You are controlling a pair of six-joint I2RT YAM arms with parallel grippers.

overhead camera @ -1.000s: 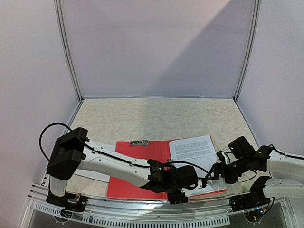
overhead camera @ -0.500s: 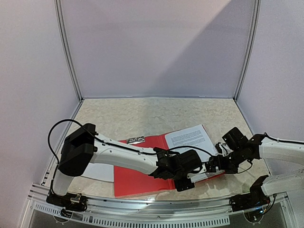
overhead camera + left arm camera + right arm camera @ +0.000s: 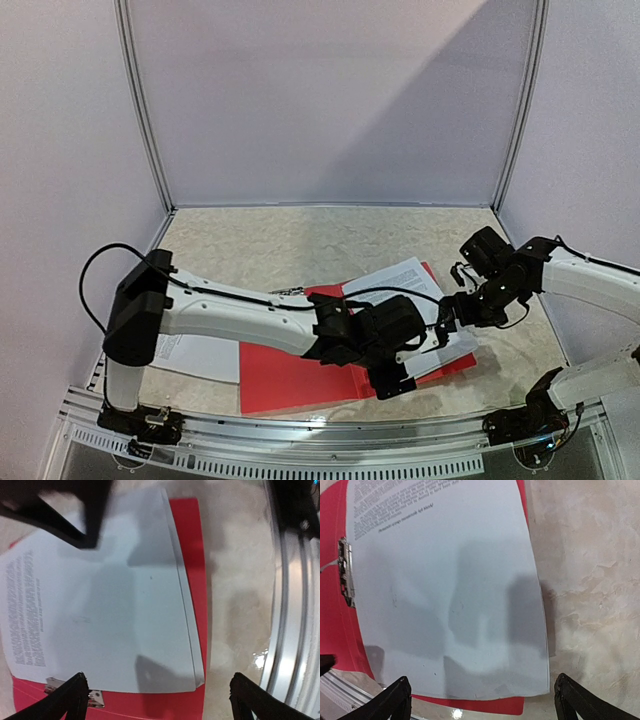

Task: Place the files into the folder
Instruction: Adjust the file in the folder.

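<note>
The red folder (image 3: 280, 378) lies open and slightly askew on the table. The files (image 3: 405, 285), white sheets with dense text at the top, rest on its right half. In the left wrist view the files (image 3: 100, 605) lie flat on the folder (image 3: 192, 555) beside a metal clip (image 3: 95, 698). The right wrist view shows the files (image 3: 445, 580), the folder (image 3: 335, 540) and a clip (image 3: 345, 572). My left gripper (image 3: 395, 378) (image 3: 157, 700) and right gripper (image 3: 440, 335) (image 3: 480, 702) both hover open just above the sheets, holding nothing.
Another white printed sheet (image 3: 195, 355) lies on the table left of the folder, partly under the left arm. A metal rail (image 3: 292, 605) runs along the near table edge. Grey walls close the table (image 3: 330, 245) on three sides.
Both grippers have opened wider and lifted off the sheets. The right arm has swung up and toward the far side. The folder and files have turned slightly.
</note>
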